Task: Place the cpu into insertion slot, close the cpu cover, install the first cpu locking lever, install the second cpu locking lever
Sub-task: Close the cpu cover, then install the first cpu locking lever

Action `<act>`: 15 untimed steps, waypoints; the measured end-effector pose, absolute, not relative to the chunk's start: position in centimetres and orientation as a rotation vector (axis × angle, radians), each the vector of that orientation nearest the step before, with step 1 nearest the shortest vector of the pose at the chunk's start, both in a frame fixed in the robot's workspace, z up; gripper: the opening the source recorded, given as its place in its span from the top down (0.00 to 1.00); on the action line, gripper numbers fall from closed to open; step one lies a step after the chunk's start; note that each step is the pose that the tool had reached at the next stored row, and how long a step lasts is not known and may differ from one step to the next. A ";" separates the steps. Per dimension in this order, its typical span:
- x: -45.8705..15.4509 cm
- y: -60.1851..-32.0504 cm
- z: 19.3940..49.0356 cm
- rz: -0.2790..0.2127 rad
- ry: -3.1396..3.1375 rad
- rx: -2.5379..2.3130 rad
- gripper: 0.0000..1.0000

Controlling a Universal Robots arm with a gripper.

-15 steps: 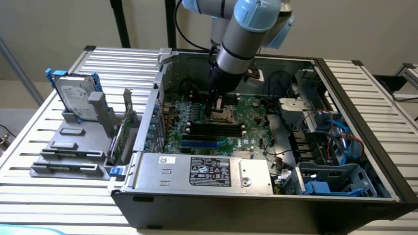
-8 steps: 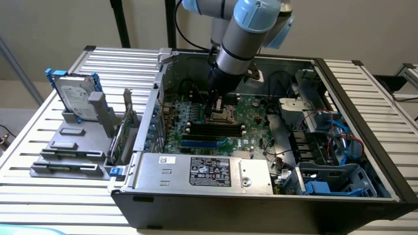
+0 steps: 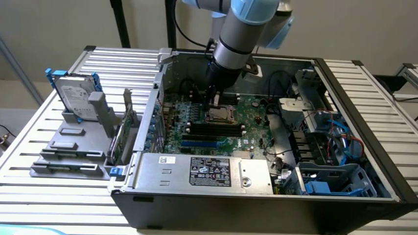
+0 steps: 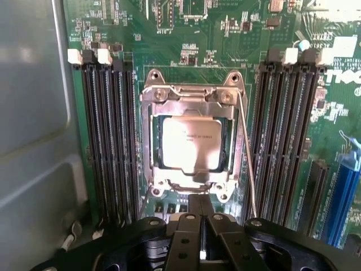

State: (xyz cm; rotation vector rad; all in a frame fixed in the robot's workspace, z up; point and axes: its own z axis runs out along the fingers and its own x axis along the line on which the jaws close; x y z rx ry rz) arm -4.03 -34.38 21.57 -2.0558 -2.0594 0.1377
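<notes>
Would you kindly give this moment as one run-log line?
cpu: seated in insertion slot | cpu cover: down | gripper: jaws shut, at cover edge

i see the computer case (image 3: 261, 208) lying open on the table (image 3: 39, 196), with the motherboard (image 3: 251, 110) inside it. the cpu (image 4: 190, 144) sits in the insertion slot (image 4: 226, 141), the cpu cover (image 4: 148, 135) down around it (memory slots (image 4: 107, 141) flank it on both sides). a locking lever (image 4: 247, 158) runs beside the cover. my gripper (image 3: 214, 102) hangs just over the slot. the power supply box (image 3: 202, 171) lies at the case's near edge, and a hard drive (image 3: 75, 95) stands outside, on the exterior view's left.
</notes>
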 end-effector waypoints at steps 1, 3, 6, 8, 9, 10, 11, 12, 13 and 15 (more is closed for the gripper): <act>-4.3 -34.4 21.7 0.138 -2.059 -2.056 0.89; -4.8 -34.5 21.9 0.137 -2.059 -2.056 0.89; -5.8 -34.6 22.1 0.137 -2.059 -2.056 0.89; -6.5 -34.7 22.3 0.137 -2.059 -2.056 0.89; -6.7 -34.7 22.3 0.137 -2.059 -2.056 0.89; -6.8 -34.7 22.3 0.137 -2.059 -2.056 0.89; -6.8 -34.7 22.3 0.137 -2.059 -2.056 0.89; -6.8 -34.7 22.3 0.137 -2.059 -2.055 0.89; -6.8 -34.7 22.3 0.136 -2.059 -2.055 0.89; -6.8 -34.7 22.3 0.135 -2.058 -2.054 0.89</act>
